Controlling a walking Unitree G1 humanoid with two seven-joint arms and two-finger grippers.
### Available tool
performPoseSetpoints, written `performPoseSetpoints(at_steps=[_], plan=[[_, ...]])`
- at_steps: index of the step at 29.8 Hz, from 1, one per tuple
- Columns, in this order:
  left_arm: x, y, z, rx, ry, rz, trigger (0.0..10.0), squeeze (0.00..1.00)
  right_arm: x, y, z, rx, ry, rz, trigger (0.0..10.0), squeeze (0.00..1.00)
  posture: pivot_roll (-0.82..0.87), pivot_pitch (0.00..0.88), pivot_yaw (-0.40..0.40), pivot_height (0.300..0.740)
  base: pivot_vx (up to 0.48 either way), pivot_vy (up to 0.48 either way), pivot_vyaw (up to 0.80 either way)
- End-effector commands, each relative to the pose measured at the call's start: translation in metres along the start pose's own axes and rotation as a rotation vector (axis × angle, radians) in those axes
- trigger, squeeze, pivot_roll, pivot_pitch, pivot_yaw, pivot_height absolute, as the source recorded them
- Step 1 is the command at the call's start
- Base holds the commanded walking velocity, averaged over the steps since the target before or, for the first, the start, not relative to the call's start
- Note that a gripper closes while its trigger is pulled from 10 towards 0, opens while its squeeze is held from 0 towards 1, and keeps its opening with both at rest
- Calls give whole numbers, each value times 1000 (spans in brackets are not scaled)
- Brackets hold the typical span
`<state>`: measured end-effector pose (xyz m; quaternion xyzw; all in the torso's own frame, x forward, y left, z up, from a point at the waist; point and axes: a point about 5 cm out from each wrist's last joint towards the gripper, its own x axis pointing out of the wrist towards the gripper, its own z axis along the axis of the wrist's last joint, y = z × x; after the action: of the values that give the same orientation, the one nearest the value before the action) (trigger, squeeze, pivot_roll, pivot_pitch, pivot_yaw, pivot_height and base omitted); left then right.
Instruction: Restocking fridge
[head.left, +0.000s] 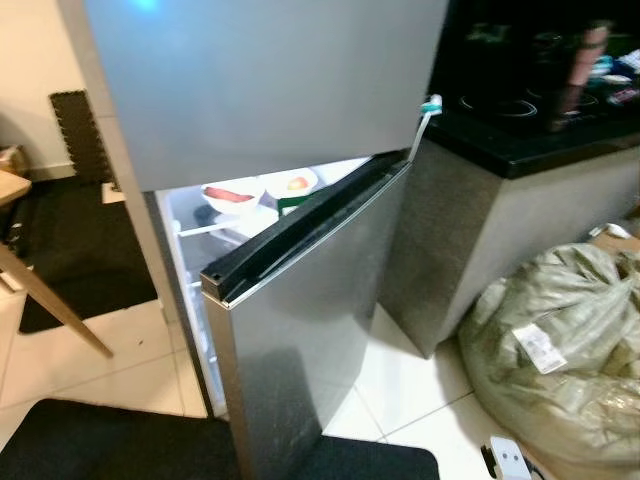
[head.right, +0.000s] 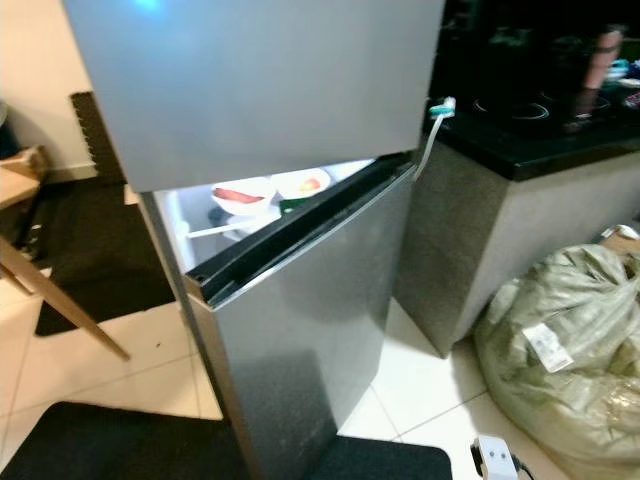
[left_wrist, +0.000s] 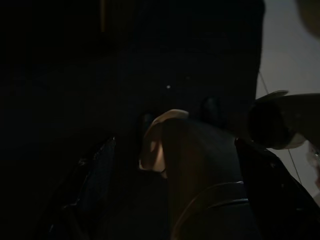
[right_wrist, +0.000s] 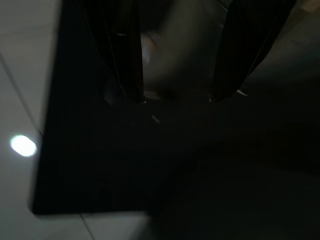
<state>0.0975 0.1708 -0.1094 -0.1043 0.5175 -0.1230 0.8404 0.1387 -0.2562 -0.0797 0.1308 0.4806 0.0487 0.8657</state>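
Fridge (head.left: 250, 90) takes up the centre of my head views, a two-door silver unit with the upper door shut and the lower door (head.left: 310, 330) standing partly ajar, its black top edge running from lower left toward upper right. I judge that door heavy and stiff on its hinge, with smooth steel that would slip under the fingers, so I would take it by the free edge near the black top strip rather than push on the flat face. Through the gap I count two white bowls (head.left: 232, 194) on the lit shelf, side by side, one with something red, the other with pale food; they look fragile and best held by the rim. One green-and-white brush-like tool (head.left: 428, 118) leans at the counter corner, upper right. One bulky grey-green sack (head.left: 560, 340) sits at lower right. My left gripper (left_wrist: 175, 165) hangs in shadow with fingers apart, holding nothing; the right gripper (right_wrist: 175, 65) likewise spread over dark flooring.
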Motion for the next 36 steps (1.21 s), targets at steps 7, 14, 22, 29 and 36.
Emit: performPoseSetpoints(at_steps=[7,14,22,29,36], plan=[[-1,-5,-19,29,90,12,10000,0,-8,-7,-38,-123,167,-111,10000,0,-84,0,-68,740,0,0,688],[0,-1,-15,82,90,77,10000,0,-13,-6,-62,-265,295,-126,10000,0,-83,0,-66,740,0,0,689],[1,2,-8,103,75,110,10000,0,-8,-3,-53,-330,282,-150,10000,0,-82,0,-67,740,0,0,690],[1,1,-8,107,76,111,10000,0,-7,-5,-46,-346,268,-161,10000,0,-84,0,-71,740,0,0,688],[1,-1,-12,119,90,111,10000,0,-8,-9,-45,-371,270,-200,10000,0,-87,0,-69,740,0,0,689]])
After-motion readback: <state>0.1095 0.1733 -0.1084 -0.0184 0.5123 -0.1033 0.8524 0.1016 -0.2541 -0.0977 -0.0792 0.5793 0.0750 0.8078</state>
